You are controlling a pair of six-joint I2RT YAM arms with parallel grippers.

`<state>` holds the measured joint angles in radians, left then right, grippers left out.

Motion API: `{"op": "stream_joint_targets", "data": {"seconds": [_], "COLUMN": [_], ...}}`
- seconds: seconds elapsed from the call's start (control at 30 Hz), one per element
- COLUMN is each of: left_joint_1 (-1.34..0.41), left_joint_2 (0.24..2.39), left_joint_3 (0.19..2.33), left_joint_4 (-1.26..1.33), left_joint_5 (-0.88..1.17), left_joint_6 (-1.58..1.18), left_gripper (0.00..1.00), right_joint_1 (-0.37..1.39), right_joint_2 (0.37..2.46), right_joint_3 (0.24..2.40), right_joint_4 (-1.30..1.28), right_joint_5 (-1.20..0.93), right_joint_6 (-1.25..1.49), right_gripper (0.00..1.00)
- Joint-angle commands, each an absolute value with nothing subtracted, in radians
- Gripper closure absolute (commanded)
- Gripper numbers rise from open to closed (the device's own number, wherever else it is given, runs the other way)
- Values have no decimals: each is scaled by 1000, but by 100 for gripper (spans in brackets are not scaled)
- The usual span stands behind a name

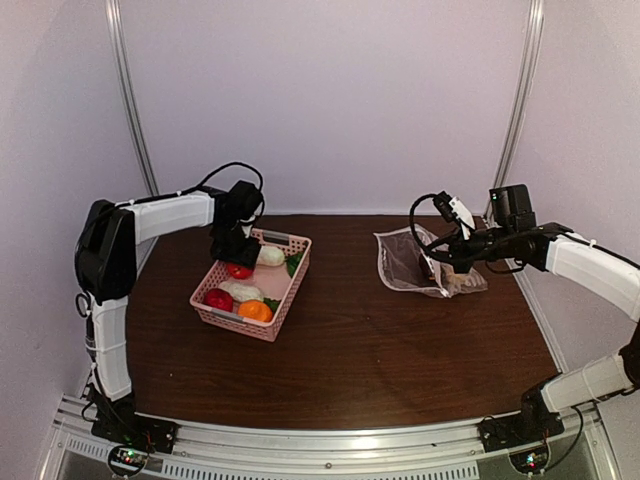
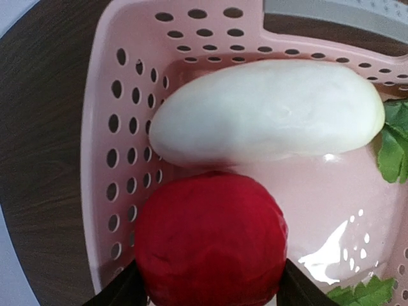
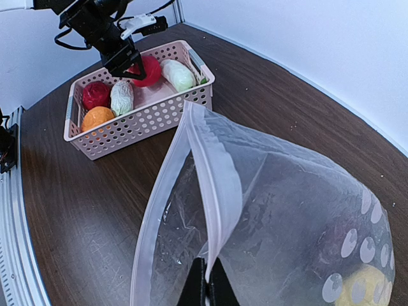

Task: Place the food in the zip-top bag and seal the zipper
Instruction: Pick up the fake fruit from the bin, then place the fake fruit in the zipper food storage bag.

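The zip-top bag (image 3: 268, 210) lay near the table's (image 1: 350, 340) far right edge, its zipper (image 3: 220, 185) pinched in the clenched right gripper (image 3: 207, 290). In the pink basket (image 1: 236, 318) toward the left edge, the left gripper (image 2: 211, 277) clasped a red fruit (image 2: 210, 242).

A pink perforated basket (image 1: 240, 322) sits at an angle on the left half of the dark wood-grain desk (image 1: 360, 340) in front of you, with a grey handle strip (image 2: 338, 13) on its far rim. White panels (image 1: 330, 100) close in the desk behind and on both sides, a straight metal post (image 1: 130, 100) rising at each back corner. A slotted aluminium rail (image 1: 330, 445) runs along your near edge.
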<state>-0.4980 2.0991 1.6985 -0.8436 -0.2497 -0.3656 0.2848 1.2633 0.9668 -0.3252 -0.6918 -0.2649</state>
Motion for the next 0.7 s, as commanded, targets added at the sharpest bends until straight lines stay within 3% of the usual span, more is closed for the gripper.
{"op": "stream_joint_targets", "data": {"seconds": [0.0, 0.23, 0.57, 0.67], "left_joint_1": [-540, -701, -860, -901], "left_joint_2": [1946, 1825, 1747, 1775], "left_joint_3": [1721, 1733, 1559, 1529], "left_joint_4": [-885, -784, -196, -70], "left_joint_5": [-233, -102, 312, 323], "left_joint_6": [-387, -372, -437, -508], "left_gripper": [41, 41, 46, 47], "right_joint_1": [280, 281, 281, 281], "right_joint_2": [1265, 1259, 1256, 1247], "right_joint_3": [959, 960, 961, 959], "right_joint_4": [-330, -331, -328, -325], "right_joint_5": [-674, -667, -678, -684], "right_joint_6": [-279, -280, -272, -266], "right_gripper": [100, 100, 100, 100]}}
